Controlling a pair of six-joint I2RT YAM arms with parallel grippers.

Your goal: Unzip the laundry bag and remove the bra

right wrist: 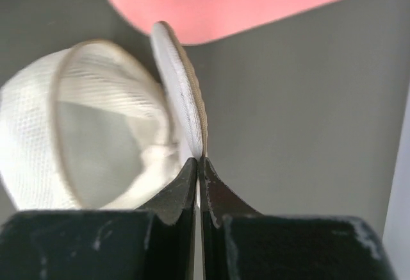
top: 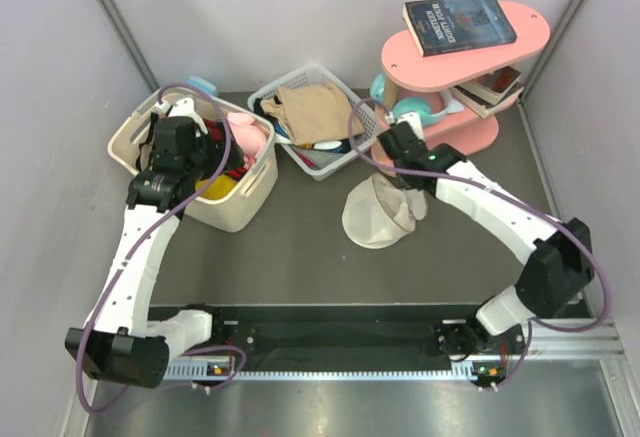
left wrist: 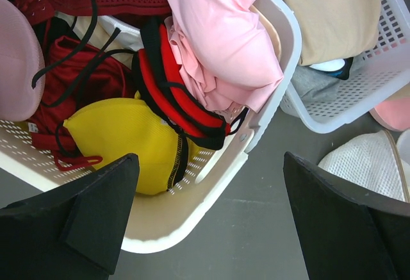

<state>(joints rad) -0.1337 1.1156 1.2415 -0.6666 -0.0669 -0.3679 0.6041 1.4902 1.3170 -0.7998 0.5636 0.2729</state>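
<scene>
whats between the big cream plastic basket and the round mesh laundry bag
Nothing: only bare grey table separates the cream plastic basket from the cream mesh laundry bag, seen in the top view.

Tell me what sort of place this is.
Likely a robot test bench staged as a laundry corner: cream laundry basket full of garments, white grid basket of clothes, opened laundry bag.

This looks like a robot test lab. Plain grey walls (top: 300, 7) box in a dark counter (top: 290, 257). A left robot arm (top: 128, 257) and a right robot arm (top: 495, 212) are bolted to a metal rail (top: 340, 339) at its near edge.
</scene>
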